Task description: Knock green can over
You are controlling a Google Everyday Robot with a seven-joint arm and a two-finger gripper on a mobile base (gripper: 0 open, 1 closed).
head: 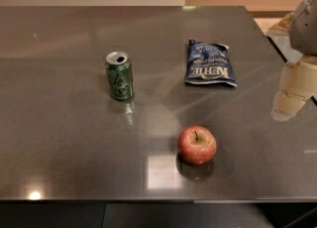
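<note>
The green can [119, 76] stands upright on the dark grey table [64, 133], left of centre, its silver top with pull tab facing up. My gripper [292, 95] hangs at the right edge of the view, over the table's right side, far to the right of the can and well apart from it. Its pale lower part and some of the grey housing above it show.
A dark blue chip bag [210, 63] with white lettering lies flat right of the can. A red apple [197, 144] sits nearer the front, right of centre. The table's right edge [270, 38] runs just behind the gripper; the front edge crosses the bottom of the view.
</note>
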